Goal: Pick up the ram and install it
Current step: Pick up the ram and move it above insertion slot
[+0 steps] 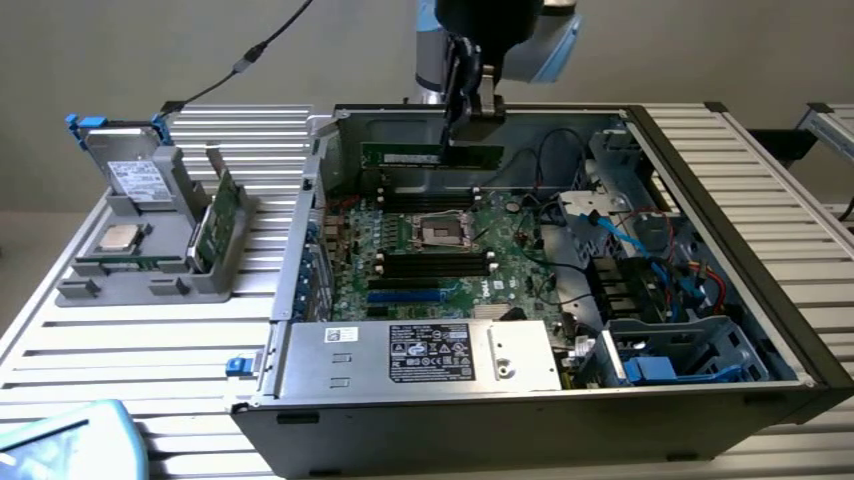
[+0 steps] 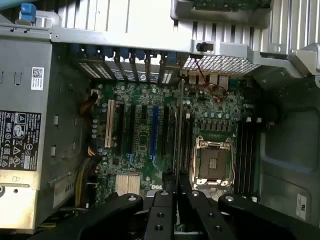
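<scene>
In the exterior view the ram [image 1: 434, 157], a long narrow green stick, hangs level over the far part of the open computer case, just above the black memory slots [image 1: 424, 193] behind the CPU socket. My gripper [image 1: 461, 135] comes down from above and is shut on the stick's upper edge near its right half. In the wrist view the ram [image 2: 179, 130] shows edge-on as a thin line running out from between my black fingers [image 2: 162, 210], over the slots beside the CPU socket [image 2: 212, 162]. It is still above the board, not seated.
The case walls [image 1: 307, 190] ring the motherboard. A silver power supply [image 1: 427, 355] fills the near side, and cables and drive cages [image 1: 654, 260] the exterior view's right. Left of the case a grey holder [image 1: 80, 290] carries a CPU chip [image 1: 120, 238], a drive [image 1: 134, 178] and a larger green card [image 1: 214, 225].
</scene>
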`<state>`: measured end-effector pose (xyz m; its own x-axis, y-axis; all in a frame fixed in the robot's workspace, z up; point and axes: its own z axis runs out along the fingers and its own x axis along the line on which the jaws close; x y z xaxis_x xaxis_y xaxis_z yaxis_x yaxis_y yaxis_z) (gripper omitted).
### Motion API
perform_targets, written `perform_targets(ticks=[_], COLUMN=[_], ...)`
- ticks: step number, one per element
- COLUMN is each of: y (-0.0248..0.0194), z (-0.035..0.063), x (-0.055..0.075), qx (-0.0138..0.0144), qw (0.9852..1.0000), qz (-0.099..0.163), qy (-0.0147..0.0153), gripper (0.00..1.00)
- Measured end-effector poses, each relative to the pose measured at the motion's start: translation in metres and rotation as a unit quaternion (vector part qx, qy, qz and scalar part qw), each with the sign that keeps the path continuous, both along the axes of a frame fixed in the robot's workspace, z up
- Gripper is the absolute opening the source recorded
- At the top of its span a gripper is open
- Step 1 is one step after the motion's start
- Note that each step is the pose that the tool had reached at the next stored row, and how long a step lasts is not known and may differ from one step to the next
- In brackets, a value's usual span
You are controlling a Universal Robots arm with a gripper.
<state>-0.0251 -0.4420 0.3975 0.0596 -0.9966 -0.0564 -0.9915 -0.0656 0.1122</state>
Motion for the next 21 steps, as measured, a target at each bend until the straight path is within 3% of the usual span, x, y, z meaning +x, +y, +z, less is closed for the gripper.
perform_targets(ticks=[6, 12, 15, 19, 21], y=[0.0076, 0.0189, 0.0241, 0.0287, 0.0318], z=[-0.0064, -0.0168, -0.0195, -0.0219, -0.0233], x=[0.017, 0.022, 0.022, 0.021, 0.018], qx=[-0.001, -0.0027, -0.0108, -0.0282, -0.0313], qw=[1.0, 1.0, 0.9999, 0.9996, 0.9995], qz=[0.0, -0.001, -0.001, -0.001, -0.001], qy=[0.0, 0.0, 0.0, -0.0001, -0.0024], gripper=[0.14, 0.14, 0.14, 0.14, 0.14])
